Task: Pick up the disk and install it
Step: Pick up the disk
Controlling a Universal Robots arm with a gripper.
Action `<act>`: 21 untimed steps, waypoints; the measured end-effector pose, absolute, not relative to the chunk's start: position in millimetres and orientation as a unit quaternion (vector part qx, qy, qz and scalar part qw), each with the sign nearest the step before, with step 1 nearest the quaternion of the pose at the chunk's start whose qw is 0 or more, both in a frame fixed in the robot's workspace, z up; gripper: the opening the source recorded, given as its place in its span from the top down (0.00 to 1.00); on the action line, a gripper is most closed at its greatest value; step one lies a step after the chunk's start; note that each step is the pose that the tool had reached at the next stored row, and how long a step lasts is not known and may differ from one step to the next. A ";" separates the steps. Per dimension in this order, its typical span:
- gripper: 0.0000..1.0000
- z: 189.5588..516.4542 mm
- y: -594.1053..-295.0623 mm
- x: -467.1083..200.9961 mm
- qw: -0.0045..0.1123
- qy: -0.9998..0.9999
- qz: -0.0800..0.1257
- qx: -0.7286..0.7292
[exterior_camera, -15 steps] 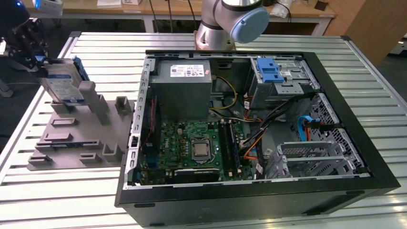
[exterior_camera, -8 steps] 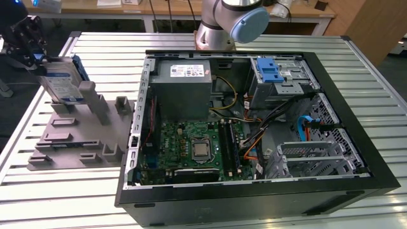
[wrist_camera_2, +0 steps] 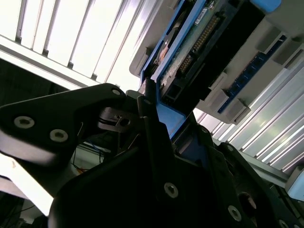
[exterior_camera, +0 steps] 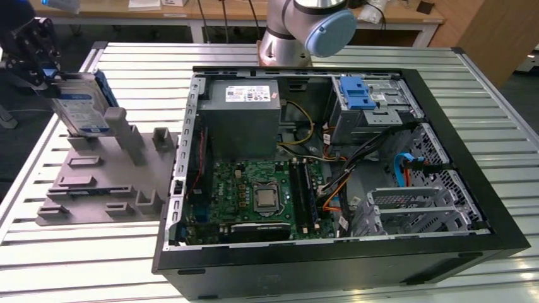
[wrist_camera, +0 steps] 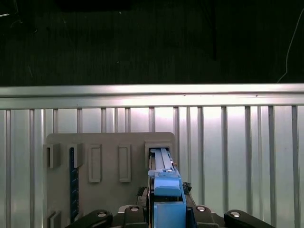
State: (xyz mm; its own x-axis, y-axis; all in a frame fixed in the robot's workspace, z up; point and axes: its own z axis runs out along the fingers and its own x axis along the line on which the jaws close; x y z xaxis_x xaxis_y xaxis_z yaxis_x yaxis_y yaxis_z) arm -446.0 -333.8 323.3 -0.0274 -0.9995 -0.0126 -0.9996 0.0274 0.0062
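Currently, a black metal gripper (exterior_camera: 49,74) is pinching the disk (exterior_camera: 82,108) at the exterior view's far left. In the second wrist view its fingers (wrist_camera_2: 151,133) are pressing on the blue plastic rail at the drive's upper end. The disk is a flat, silvery rectangular slab carrying a glossy white-and-blue label, with blue rails running along its narrow sides. It is standing on end, its long axis nearly vertical, its top leaning slightly toward the exterior view's left and its labelled face turning toward the camera. Its lower end is sitting at a slot in a matte grey moulded holder (exterior_camera: 101,183) studded with blocky posts; whether it is touching the slot is unclear. In the first wrist view the disk (wrist_camera: 164,187) is showing edge-on over that slot. The holder is resting on a ribbed aluminium table (exterior_camera: 84,265), just beside an open black computer case (exterior_camera: 471,252).
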 end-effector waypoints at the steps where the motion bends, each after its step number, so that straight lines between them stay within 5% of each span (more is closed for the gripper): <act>1: 0.64 323.8 -333.8 -446.0 0.002 0.717 0.007 -0.697; 21: 0.64 333.8 -333.8 -446.0 0.002 0.717 0.007 -0.697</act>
State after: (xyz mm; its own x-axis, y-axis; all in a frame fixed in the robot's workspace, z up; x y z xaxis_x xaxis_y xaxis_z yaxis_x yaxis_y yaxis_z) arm -446.0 -333.8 333.8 -0.0275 -0.9995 -0.0127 -0.9996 0.0274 0.0061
